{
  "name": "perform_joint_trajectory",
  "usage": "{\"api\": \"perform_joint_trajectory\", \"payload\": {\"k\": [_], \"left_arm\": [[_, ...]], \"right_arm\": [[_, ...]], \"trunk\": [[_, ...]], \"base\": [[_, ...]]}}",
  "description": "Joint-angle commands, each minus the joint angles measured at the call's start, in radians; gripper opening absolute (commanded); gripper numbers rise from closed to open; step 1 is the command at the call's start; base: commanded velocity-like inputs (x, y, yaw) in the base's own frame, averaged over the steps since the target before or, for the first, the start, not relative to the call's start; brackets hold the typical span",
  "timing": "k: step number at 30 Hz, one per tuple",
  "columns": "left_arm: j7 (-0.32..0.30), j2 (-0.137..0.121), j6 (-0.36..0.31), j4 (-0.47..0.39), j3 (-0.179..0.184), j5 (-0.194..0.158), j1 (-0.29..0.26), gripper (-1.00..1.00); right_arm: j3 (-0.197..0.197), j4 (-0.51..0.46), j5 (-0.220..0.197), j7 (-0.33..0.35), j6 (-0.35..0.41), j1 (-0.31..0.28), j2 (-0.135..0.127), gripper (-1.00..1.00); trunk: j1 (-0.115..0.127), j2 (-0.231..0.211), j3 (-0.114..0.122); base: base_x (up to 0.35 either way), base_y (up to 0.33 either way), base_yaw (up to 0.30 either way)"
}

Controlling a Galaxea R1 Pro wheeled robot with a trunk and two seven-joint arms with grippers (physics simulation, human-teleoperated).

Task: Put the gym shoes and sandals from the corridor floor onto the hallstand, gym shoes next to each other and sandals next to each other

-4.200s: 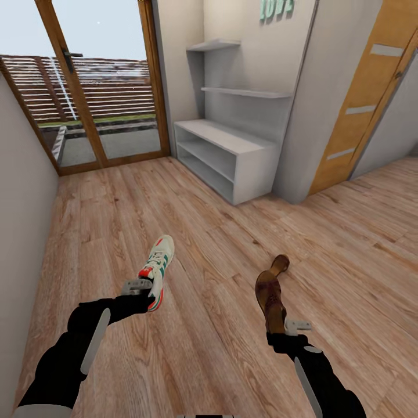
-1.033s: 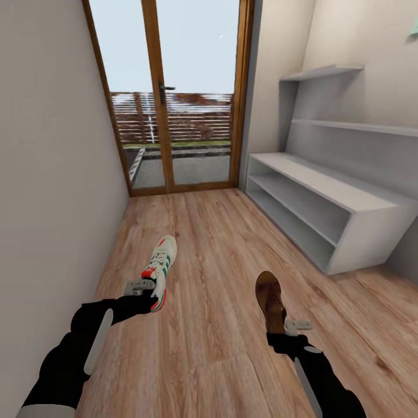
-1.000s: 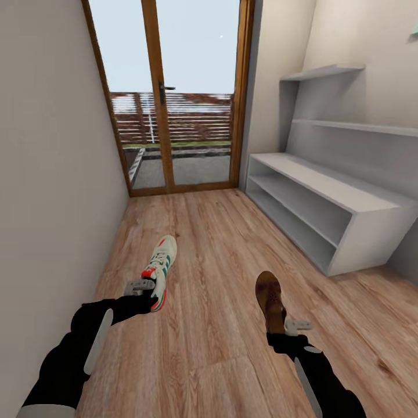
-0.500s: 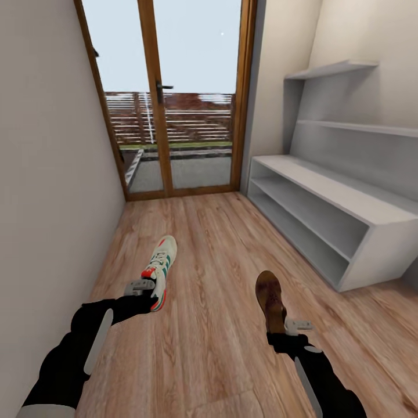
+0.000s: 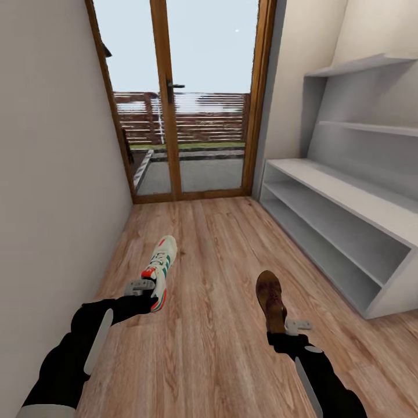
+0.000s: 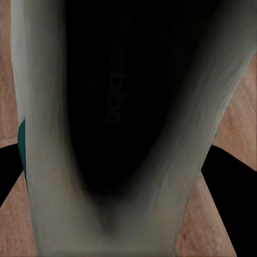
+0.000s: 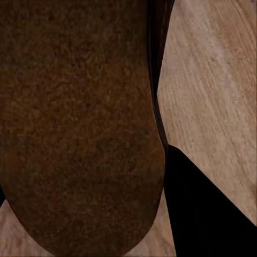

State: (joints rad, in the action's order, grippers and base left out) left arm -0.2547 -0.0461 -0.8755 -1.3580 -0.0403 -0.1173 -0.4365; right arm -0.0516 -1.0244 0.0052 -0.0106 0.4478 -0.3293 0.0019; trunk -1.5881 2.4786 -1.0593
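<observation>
Corridor floor (image 5: 215,244), rack (image 5: 348,220) waiting on the right.
Left pincer (image 5: 141,288) is gripping a sneaker (image 5: 159,271), right pincer (image 5: 288,328) a sandal (image 5: 270,299), both raised for carrying.

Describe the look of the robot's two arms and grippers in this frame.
Both arms are matte black with rounded segments, each with a long pale grey panel along the forearm. The left gripper and right gripper are small light grey metal-look blocks on black wrists. No cables or markings are visible. In the wrist views the fingers show as plain black wedges.
</observation>
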Motion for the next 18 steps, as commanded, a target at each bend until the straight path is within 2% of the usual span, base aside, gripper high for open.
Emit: {"api": "perform_joint_trajectory", "payload": {"k": [1, 18], "left_arm": [[0.002, 0.000, -0.007, 0.001, -0.001, -0.010, -0.001, -1.00], [0.002, 0.000, -0.005, 0.017, 0.000, -0.010, -0.001, -1.00]], "right_arm": [[0.000, -0.002, -0.003, -0.003, 0.006, 0.000, 0.000, -1.00], [-0.001, -0.002, -0.004, -0.003, 0.006, 0.000, 0.000, -1.00]], "trunk": [[0.000, 0.000, -0.001], [0.000, 0.000, -0.001]], "base": [[0.348, 0.000, 0.098], [0.347, 0.000, 0.009]]}}
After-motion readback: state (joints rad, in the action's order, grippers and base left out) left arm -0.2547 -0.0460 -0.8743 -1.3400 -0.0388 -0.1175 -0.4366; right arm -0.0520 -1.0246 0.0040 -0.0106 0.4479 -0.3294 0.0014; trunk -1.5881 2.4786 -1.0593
